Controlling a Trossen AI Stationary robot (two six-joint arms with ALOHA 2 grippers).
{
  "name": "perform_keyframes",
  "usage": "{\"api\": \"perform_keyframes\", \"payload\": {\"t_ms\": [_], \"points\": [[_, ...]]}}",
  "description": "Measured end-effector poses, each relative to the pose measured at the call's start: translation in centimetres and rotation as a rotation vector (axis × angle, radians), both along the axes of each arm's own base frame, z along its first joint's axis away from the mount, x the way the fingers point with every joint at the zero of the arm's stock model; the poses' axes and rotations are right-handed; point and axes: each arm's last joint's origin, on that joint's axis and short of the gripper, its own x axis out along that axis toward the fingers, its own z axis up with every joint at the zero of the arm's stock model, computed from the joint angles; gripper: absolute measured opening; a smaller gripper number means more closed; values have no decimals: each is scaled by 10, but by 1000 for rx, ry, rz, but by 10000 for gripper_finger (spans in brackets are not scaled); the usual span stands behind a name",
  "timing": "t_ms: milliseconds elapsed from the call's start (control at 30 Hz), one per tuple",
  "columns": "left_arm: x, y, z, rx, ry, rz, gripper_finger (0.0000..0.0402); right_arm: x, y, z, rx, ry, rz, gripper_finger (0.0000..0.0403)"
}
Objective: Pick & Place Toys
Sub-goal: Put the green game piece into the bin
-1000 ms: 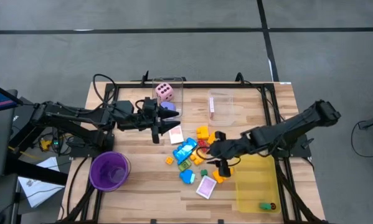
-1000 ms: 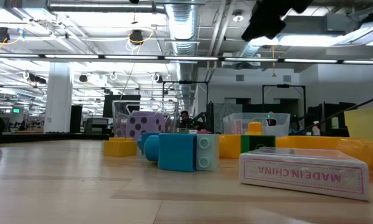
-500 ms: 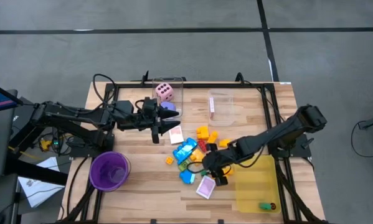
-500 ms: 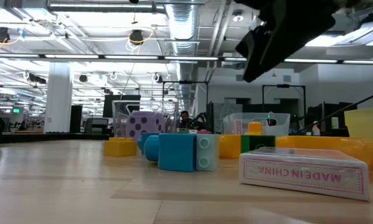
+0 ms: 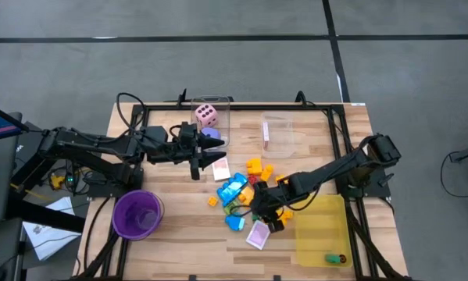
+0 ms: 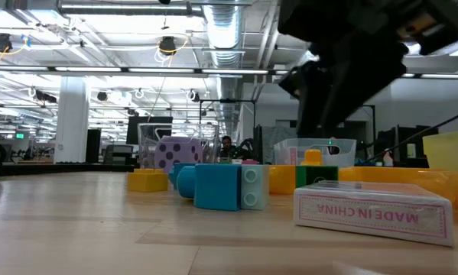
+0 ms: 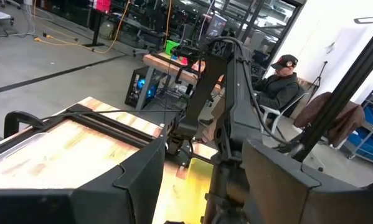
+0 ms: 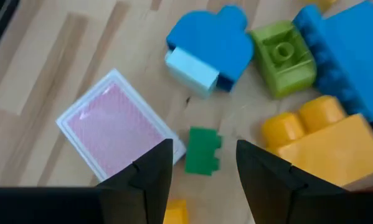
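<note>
Wooden table (image 5: 179, 195): small green block (image 8: 202, 150) lies between right gripper's (image 8: 200, 167) parted jaws.

An open-plan robotics lab: exposed ceiling ducts (image 6: 227, 30), workbenches (image 7: 174, 62), seated person (image 7: 279, 84).

High cam straight down over whole bench (image 5: 140, 117). Low cam at bench level, facing room. Right wrist cam close above card deck (image 8: 114, 130), also seen high (image 5: 259, 234) and low (image 6: 374, 212).

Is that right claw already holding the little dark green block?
No, the right gripper stands open above the small dark green plastic block, which lies untouched on the wooden table.
</note>
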Motion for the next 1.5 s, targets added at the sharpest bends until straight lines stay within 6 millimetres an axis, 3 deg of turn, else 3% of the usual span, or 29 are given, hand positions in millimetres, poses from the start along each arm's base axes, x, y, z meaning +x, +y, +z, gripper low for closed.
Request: {"api": "perform_keyframes", "payload": {"t_ms": [500, 1500], "points": [[0, 0, 0, 0, 1, 0, 213, 5, 2, -23, -27, 56, 5, 169], [0, 0, -1, 1, 6, 0, 213, 9, 3, -22, -28, 12, 15, 169]]}}
